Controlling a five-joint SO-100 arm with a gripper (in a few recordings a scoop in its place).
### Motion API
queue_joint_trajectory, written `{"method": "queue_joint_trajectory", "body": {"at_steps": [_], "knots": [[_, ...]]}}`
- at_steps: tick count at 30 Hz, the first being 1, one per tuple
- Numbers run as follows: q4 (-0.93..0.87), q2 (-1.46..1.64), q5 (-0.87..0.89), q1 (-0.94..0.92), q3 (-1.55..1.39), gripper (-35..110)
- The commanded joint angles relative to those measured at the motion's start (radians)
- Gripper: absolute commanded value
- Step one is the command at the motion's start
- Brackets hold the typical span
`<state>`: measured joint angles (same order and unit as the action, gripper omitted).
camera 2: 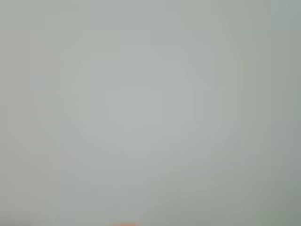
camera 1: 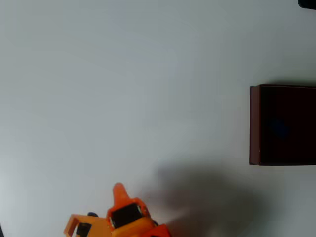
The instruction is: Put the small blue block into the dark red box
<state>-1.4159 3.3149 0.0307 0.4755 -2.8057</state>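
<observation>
The orange plastic pincer (camera 1: 118, 190) sits at the bottom edge of the overhead view, left of centre, with one pointed finger tip aimed up the frame and the black servo body just below it. Whether it is parted or closed cannot be told from here, since a single tip is all that can be made out; nothing is visibly held at that tip. In the wrist view a thin orange sliver at the bottom edge looks out over bare pale grey surface (camera 2: 150, 113).

Out from the pincer, to its right, a broad soft shadow lies on the pale surface (camera 1: 98, 74). Well apart from the arm, at the right edge of the frame about mid-height, stands the large square dark red box (camera 1: 254, 123) with thin maroon walls and a near-black inside, cut off by the frame. On its dark floor there is a faint bluish smudge that is probably the small blue block (camera 1: 280, 127); it is too dim to be sure.

If that is so, the task looks done, and the risk is mostly misjudgement: the block is tiny against the black interior, so it is easy to overlook. A needless return could clip the thin near wall and shove the box.
</observation>
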Motion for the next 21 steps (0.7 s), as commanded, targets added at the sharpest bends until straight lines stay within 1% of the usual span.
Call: {"method": "queue_joint_trajectory", "body": {"at_steps": [1,7,21], "knots": [[0.028,0.043,-0.008,0.051,-0.069,0],[0.064,0.044,0.002,0.080,-0.189,0],[0.066,0.044,-0.008,0.083,-0.201,0]]}}
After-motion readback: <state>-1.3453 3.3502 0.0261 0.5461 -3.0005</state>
